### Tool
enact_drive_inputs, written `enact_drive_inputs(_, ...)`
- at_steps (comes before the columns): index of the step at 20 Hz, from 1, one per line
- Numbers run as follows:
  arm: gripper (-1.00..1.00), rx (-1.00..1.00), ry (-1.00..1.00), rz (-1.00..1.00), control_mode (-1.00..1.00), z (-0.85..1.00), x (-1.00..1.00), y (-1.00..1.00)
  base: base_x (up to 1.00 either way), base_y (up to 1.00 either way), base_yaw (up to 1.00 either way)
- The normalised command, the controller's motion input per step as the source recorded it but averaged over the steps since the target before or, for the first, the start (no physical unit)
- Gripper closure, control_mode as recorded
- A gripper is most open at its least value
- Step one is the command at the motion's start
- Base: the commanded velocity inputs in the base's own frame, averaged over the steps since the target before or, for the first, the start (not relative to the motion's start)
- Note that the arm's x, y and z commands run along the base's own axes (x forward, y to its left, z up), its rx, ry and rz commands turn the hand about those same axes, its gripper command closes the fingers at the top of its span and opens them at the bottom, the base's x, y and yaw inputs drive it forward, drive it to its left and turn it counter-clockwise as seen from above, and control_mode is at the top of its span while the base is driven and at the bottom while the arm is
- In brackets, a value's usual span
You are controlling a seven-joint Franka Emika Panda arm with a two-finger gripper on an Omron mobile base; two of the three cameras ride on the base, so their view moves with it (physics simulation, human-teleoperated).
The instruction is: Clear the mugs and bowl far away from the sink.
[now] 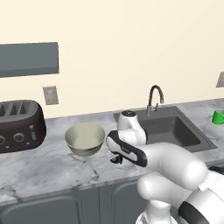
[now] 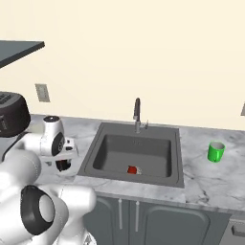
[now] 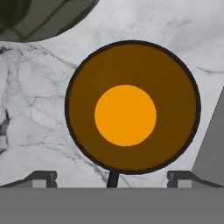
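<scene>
a grey-veined white marble counter (image 1: 39, 168) is backed by a plain cream wall (image 1: 113, 48). relative to the counter, grey cabinet doors (image 1: 65, 208) are seen below, a black toaster (image 1: 19, 124) on its left end, a wall outlet (image 1: 50, 95) and a grey shelf (image 1: 28, 58) above.

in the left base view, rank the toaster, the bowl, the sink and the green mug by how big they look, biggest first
1. sink, the widest
2. toaster, though its left side is cut off by the frame edge, so it could rival the sink
3. bowl
4. green mug, clearly smallest, though it also stands farthest to the side
</scene>
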Motion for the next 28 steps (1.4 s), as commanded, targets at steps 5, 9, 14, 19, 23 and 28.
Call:
enact_drive_inputs(5,-1.0,0.0,0.02,0.0,-1.0,-0.31,0.0,0.0,0.0,0.0,0.0)
enact_drive_inputs(9,1.0,0.0,0.0,0.0,-1.0,-0.24,0.0,0.0,0.0,0.0,0.0)
enact_drive_inputs(14,1.0,0.0,0.0,0.0,-1.0,-0.06,-0.1,0.0,0.0,0.0,0.0)
enact_drive_inputs(19,1.0,0.0,0.0,0.0,-1.0,-0.05,-0.19,0.0,0.0,0.0,0.0)
enact_drive_inputs(23,1.0,0.0,-0.07,0.0,-1.0,0.13,-0.32,-0.12,0.0,0.0,0.0)
enact_drive_inputs(28,1.0,0.0,-0.18,0.0,-1.0,0.93,-0.32,-0.47,0.0,0.0,0.0)
